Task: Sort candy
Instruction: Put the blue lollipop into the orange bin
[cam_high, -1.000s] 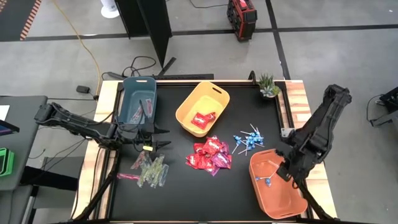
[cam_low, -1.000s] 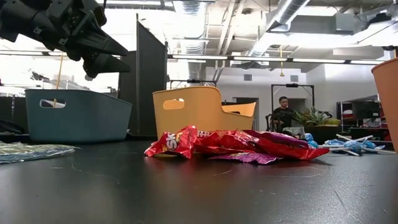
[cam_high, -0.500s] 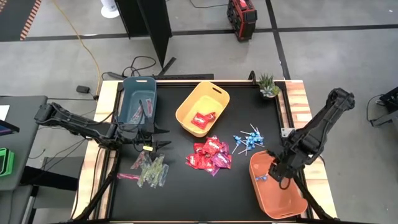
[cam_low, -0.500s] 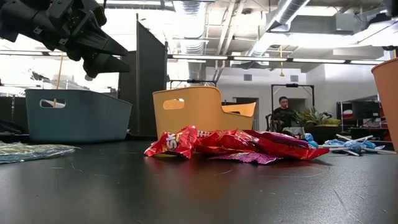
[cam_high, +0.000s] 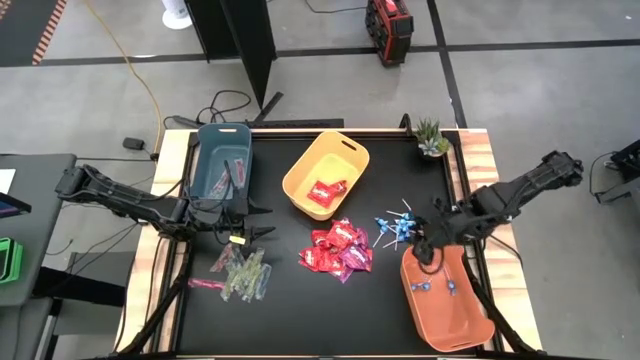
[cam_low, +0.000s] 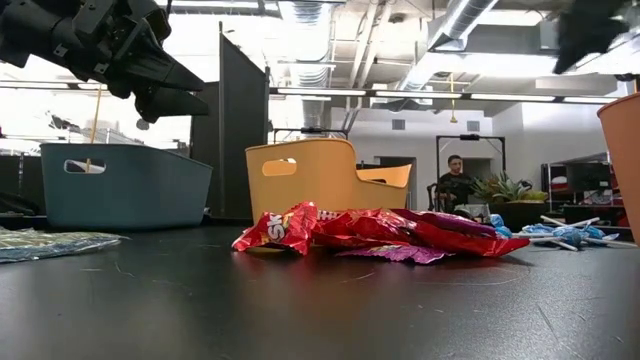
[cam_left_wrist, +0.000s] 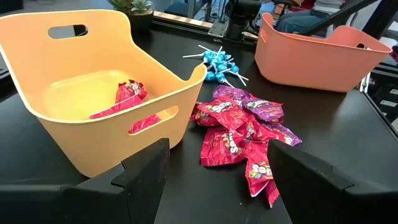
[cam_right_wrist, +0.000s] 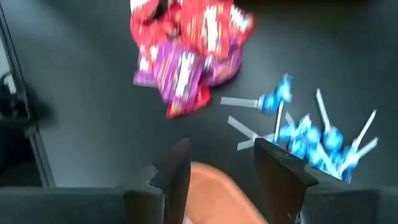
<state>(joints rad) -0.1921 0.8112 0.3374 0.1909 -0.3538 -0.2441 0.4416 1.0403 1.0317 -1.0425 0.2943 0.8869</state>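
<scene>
Right gripper (cam_high: 424, 246) over orange bin's (cam_high: 470, 320) far rim, fingers parted, empty, facing lollipops (cam_high: 396, 228) near table's right edge. Risk: clipping rim, scattering sticks into red packets (cam_high: 338, 248) mid-table. Left gripper (cam_high: 262, 222) partly open, empty, beside green packets (cam_high: 240, 274), left edge.

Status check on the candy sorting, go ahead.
Right end effector open and empty over the orange bin's rim, near the loose lollipops. Left end effector open, parked by the blue bin. Nothing in the way.
</scene>
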